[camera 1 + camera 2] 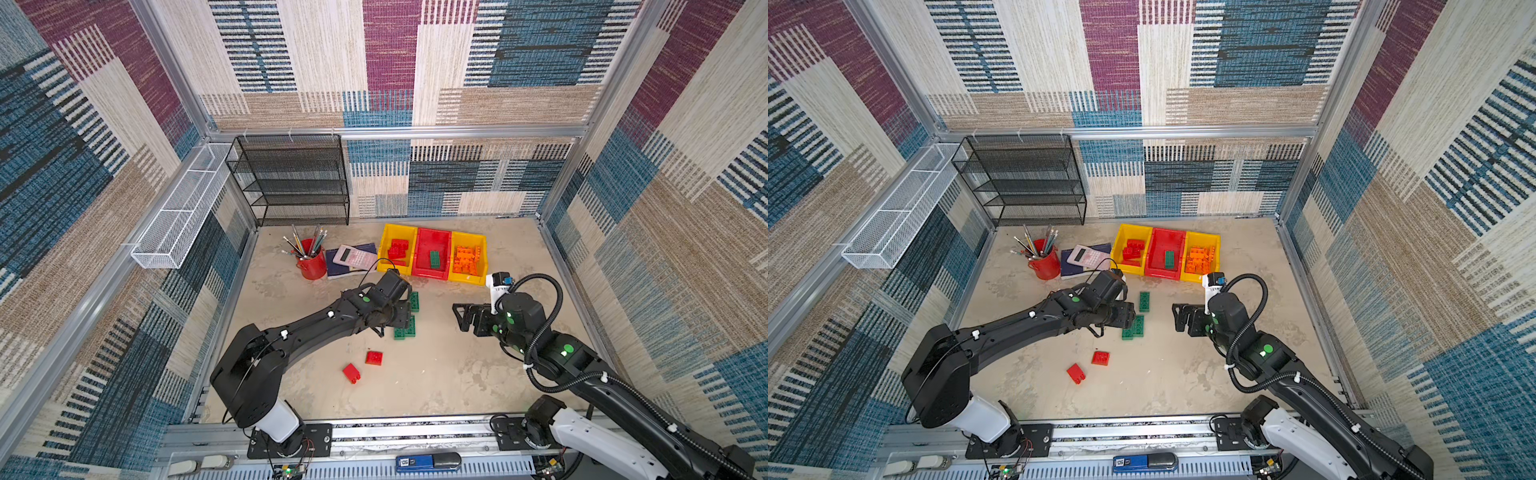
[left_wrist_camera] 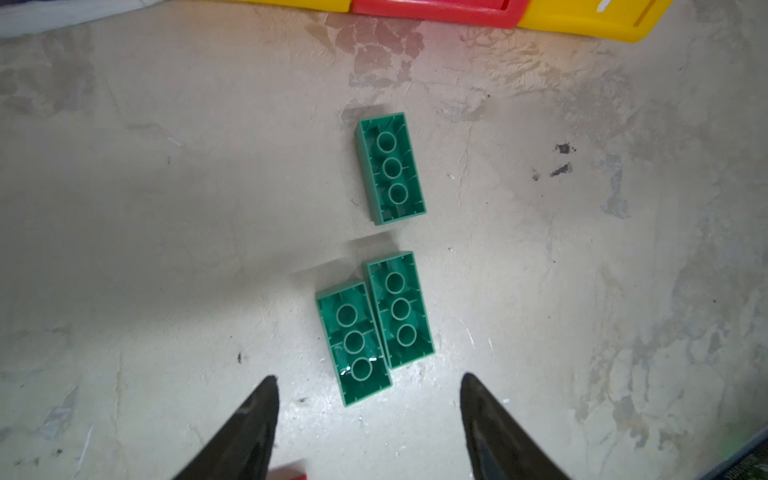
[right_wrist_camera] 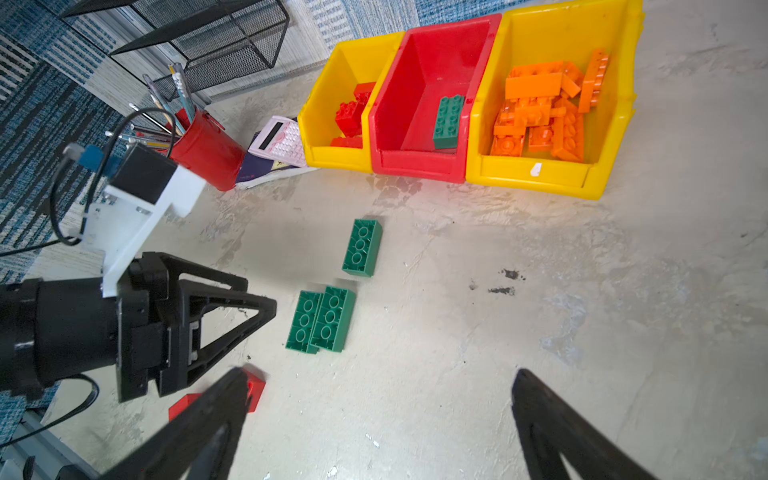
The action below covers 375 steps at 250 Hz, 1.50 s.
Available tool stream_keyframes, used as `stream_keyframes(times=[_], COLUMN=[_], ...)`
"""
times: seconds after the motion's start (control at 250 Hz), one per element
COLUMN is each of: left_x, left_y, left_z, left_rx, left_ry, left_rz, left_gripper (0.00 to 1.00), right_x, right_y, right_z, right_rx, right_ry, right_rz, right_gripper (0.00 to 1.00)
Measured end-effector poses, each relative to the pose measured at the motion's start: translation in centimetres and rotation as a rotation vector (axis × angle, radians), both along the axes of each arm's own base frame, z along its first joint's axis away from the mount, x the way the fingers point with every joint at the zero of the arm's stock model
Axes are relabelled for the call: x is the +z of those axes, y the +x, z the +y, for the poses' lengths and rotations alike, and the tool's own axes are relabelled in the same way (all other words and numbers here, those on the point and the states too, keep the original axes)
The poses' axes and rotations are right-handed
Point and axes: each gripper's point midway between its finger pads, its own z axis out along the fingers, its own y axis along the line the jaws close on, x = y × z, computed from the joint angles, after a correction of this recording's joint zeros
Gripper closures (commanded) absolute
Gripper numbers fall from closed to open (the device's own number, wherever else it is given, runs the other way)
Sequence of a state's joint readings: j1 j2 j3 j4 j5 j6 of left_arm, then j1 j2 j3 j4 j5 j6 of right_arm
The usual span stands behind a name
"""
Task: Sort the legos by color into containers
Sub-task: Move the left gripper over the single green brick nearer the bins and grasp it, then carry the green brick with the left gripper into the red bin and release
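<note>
Next pick, by my read: lone green brick, studs down on the desk (image 2: 124,208). Placed in front of the red bin (image 3: 419,166), closer to it than the pair of green bricks touching along their long sides.

Left claw (image 2: 369,376) partly open, holding nothing, tips either side of the pair's end away from the red bin. Height over the desk hard to judge.

Lone brick's long axis pointing roughly from claw toward the red bin, so closing across the short width. Gap wider than the brick: risk of skewing it.

Right claw (image 3: 380,370) spread wide, empty, also out front of the red bin but well apart from the pair. Left arm clearly nearer.

Binned green brick (image 3: 449,120) already inside the red bin.
</note>
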<state>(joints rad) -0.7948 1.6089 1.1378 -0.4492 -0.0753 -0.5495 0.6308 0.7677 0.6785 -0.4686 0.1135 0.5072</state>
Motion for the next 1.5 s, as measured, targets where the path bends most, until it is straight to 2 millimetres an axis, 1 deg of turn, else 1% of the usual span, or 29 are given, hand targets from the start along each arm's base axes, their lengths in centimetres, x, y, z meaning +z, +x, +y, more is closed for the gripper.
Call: stream_keyframes(times=[0.232,0.54,0.688,0.768,0.868,0.956,1.012,1.132,1.184,1.272,1.4,1.5], left_x=[-1.2,-3.3,-4.6,-5.8,-7.2,-8.1,-8.4,-8.4,-8.2,-7.7,-5.4,-2.7], left_y=[2.4,5.9,7.1,7.5,7.7,8.0,8.2,8.2,8.1,8.1,8.7,9.9], left_z=[-2.3,-5.3,-5.4,-5.4,-5.5,-5.6,-5.7,-5.8,-5.7,-5.6,-5.9,-6.4], left_rx=[0.001,-0.001,0.008,0.011,0.008,0.006,0.001,-0.010,-0.013,-0.025,-0.037,-0.046], left_ry=[0.016,0.078,0.141,0.167,0.193,0.208,0.214,0.210,0.213,0.224,0.219,0.211], left_rz=[0.011,0.027,0.034,0.049,0.072,0.087,0.092,0.103,0.108,0.110,0.081,0.028], left_gripper=[0.31,0.34,0.35,0.36,0.42,0.55,0.65,0.79,0.82,0.83,0.83,0.83], right_x=[0.0,-0.3,0.4,0.8,1.3,1.8,2.1,2.6,2.7,2.7,2.6,2.9], right_y=[-0.6,-0.5,-0.3,-0.2,-0.1,0.0,0.0,0.1,0.2,0.3,0.4,0.5], right_z=[-0.5,-0.4,-0.5,-0.6,-0.7,-0.8,-0.8,-1.0,-1.0,-1.1,-1.2,-1.3], right_rx=[-0.007,-0.008,-0.015,-0.023,-0.026,-0.031,-0.032,-0.040,-0.041,-0.047,-0.051,-0.054], right_ry=[0.009,0.003,0.007,0.007,0.005,0.006,0.005,-0.002,-0.005,-0.013,-0.022,-0.027], right_rz=[-0.002,0.009,-0.004,-0.014,-0.026,-0.035,-0.043,-0.055,-0.058,-0.058,-0.059,-0.068], right_gripper=[0.00,0.00,0.00,0.00,0.00,0.00,0.00,0.00,0.00,0.00,0.00,0.00])
